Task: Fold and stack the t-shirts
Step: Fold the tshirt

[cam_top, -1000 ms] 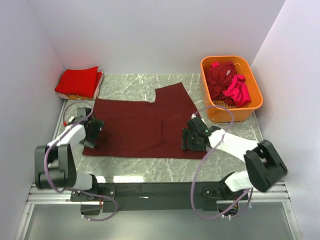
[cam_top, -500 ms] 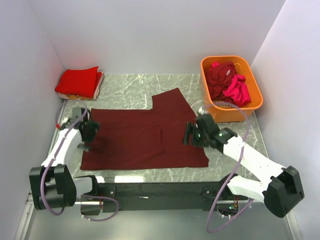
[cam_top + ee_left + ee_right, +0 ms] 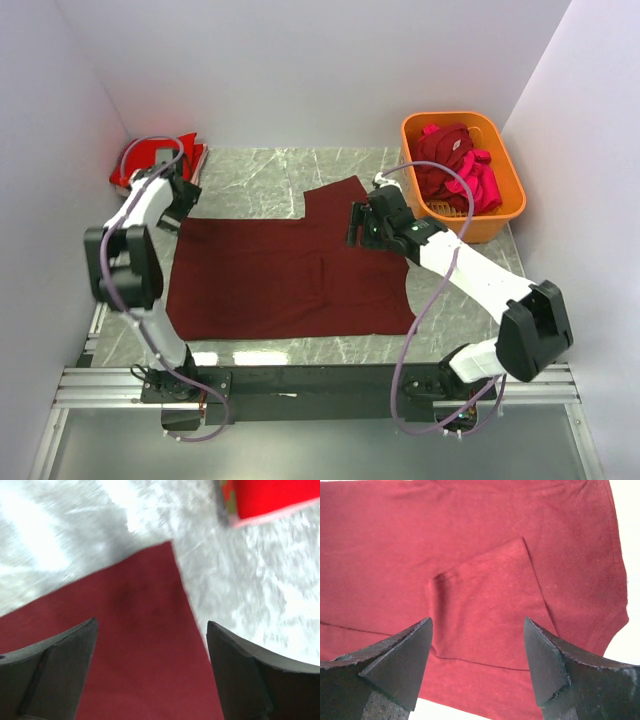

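Observation:
A dark maroon t-shirt lies spread flat on the marble table, one sleeve pointing to the far side. My left gripper hovers open over the shirt's far left corner; in the left wrist view the cloth's edge and a bit of table show between the left gripper's fingers. My right gripper hangs open above the shirt's far right part. The right wrist view shows the right gripper empty over a folded-in flap of maroon cloth. A folded bright red t-shirt lies at the far left corner, partly behind the left arm.
An orange plastic basket stands at the far right with maroon and pink t-shirts heaped inside. White walls close in on the left, back and right. The folded red shirt's edge lies just beyond the maroon corner.
The left arm has swung from the shirt's left edge up to its far left corner. The right gripper has moved from the shirt's right edge toward the far sleeve area. Both stay open.

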Controlling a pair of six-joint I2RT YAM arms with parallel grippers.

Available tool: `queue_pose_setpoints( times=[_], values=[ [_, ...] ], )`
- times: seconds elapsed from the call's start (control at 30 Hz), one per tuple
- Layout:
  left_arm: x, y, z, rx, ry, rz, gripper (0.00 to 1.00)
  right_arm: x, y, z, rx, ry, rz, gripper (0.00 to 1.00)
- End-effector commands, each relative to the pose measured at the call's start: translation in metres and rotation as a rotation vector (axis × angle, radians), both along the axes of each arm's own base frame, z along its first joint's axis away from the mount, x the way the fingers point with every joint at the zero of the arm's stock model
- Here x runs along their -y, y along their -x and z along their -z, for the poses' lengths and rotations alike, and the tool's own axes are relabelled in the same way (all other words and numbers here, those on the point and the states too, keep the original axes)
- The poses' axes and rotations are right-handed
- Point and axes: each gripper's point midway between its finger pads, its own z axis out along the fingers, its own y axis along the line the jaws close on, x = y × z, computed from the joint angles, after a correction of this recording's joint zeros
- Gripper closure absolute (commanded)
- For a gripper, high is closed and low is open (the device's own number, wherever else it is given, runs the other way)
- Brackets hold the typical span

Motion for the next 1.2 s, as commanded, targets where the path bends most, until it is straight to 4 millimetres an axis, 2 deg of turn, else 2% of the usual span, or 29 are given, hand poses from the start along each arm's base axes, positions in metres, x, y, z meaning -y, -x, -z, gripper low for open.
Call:
queue_pose_setpoints(
  times=[0.0,0.03,0.1,0.13,0.17,0.23,0.43,0.63,0.8,0.93,1.0,1.17],
  values=[
    [-0.01,-0.011,-0.001,-0.06,-0.073,-0.01,0.07,0.001,-0.014,-0.013,0.047,0.019,0.011,0.2],
    [-0.012,-0.012,0.011,-0.1,-0.085,-0.01,0.09,0.002,-0.014,-0.009,0.041,0.025,0.009,0.2],
    [-0.016,-0.021,0.013,-0.103,-0.105,-0.01,0.12,0.006,-0.015,-0.002,0.024,0.034,0.02,0.2],
    [-0.02,-0.021,0.025,-0.14,-0.121,-0.014,0.14,0.008,-0.015,-0.001,0.02,0.036,0.021,0.2],
    [-0.022,-0.023,0.024,-0.148,-0.132,-0.02,0.18,0.009,-0.015,0.001,0.012,0.04,0.022,0.2],
    [-0.025,-0.022,0.037,-0.189,-0.145,-0.028,0.23,0.012,-0.014,0.005,0.004,0.046,0.028,0.2],
    [-0.029,-0.028,0.053,-0.2,-0.158,-0.034,0.38,0.014,-0.012,0.01,-0.008,0.042,0.02,0.2],
    [-0.038,-0.038,0.041,-0.148,-0.172,-0.031,0.39,0.018,-0.009,0.012,-0.006,0.041,0.033,0.2],
    [-0.044,-0.044,0.043,-0.14,-0.163,-0.033,0.39,0.019,-0.008,0.012,-0.008,0.037,0.035,0.2],
    [-0.037,-0.057,0.051,-0.113,-0.129,0.0,0.41,0.019,-0.009,0.014,-0.012,0.039,0.037,0.21],
    [-0.035,-0.062,0.052,-0.099,-0.123,0.009,0.47,0.019,-0.008,0.015,-0.014,0.038,0.035,0.21],
    [-0.035,-0.059,0.067,-0.125,-0.123,0.016,0.53,0.021,-0.007,0.019,-0.022,0.046,0.04,0.21]
  ],
)
